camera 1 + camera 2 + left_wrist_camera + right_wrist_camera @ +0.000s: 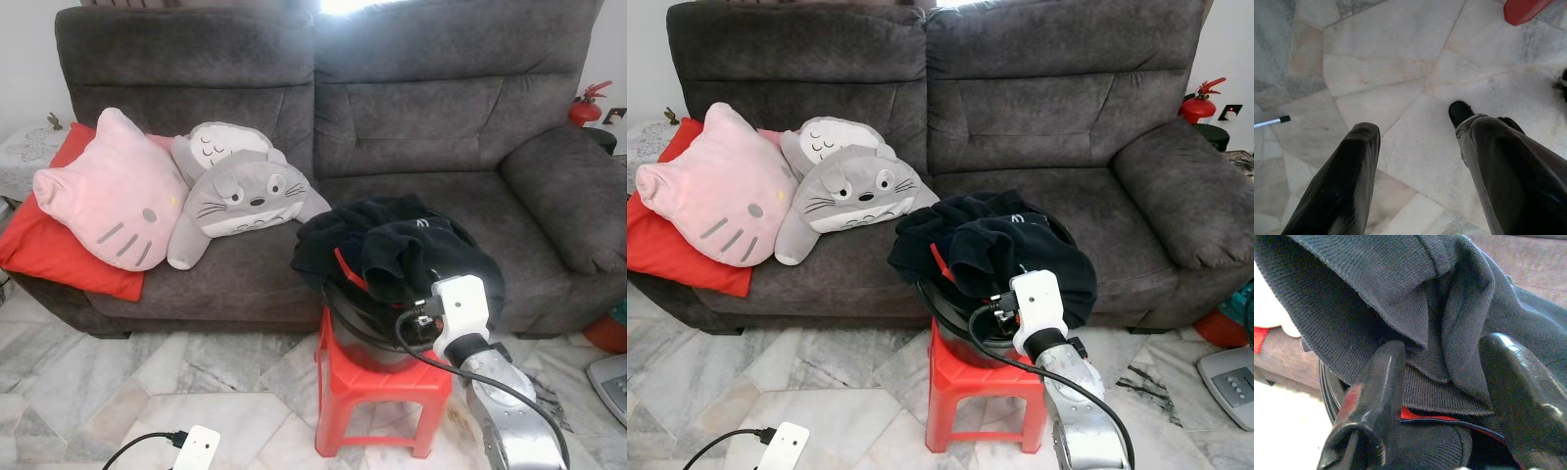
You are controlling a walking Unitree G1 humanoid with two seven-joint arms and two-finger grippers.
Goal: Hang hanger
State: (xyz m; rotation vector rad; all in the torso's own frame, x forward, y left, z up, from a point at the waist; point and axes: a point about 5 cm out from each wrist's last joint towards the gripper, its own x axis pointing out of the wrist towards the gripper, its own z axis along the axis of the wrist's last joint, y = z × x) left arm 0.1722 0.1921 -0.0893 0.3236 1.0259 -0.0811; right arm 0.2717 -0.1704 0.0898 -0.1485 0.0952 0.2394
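A heap of dark clothing lies over a black round basket on a red plastic stool in front of the sofa. A red hanger arm pokes out of the heap. My right arm reaches up to the front of the heap. In the right wrist view my right gripper is open, its fingers on either side of a hanging fold of dark knit fabric, with a red strip below. My left gripper hangs open over the marble floor.
A grey sofa spans the back, with a pink cat cushion, a grey plush and a red cushion at its left. The white box with a cable is my left wrist camera, above the floor. A red fire extinguisher stands far right.
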